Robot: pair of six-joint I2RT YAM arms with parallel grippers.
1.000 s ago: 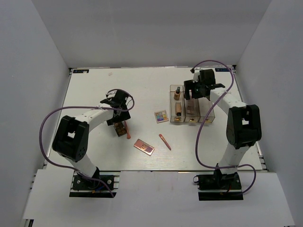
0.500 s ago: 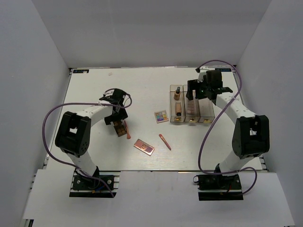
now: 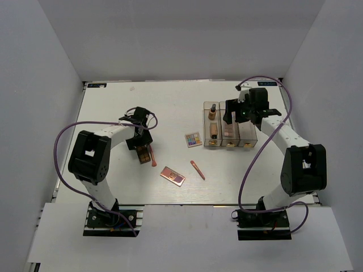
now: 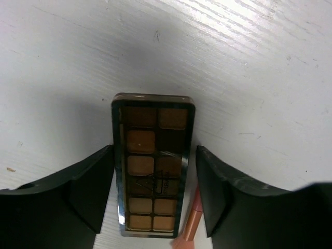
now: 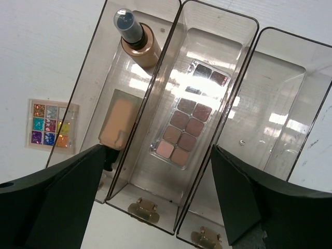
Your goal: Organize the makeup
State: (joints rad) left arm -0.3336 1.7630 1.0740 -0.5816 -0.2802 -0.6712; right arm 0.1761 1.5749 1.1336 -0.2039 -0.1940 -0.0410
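While the left pincer stands open astride a brown palette lying flat on the worktop, a coral stick lies just beside that palette, at its four o'clock in the top view. Right pincer: open, above the clear box. Middle compartment: pink-brown palette. Nine-o'clock compartment: bottle, tube. Worktop, nine o'clock of box: multicoloured palette; seven o'clock: rose-gold palette, second stick.

The white and black left arm bends up from the near left, then reaches right. The black left gripper points down, its fingers held apart. The white and black right arm stretches far back. The black right gripper points down, its fingers spread wide.
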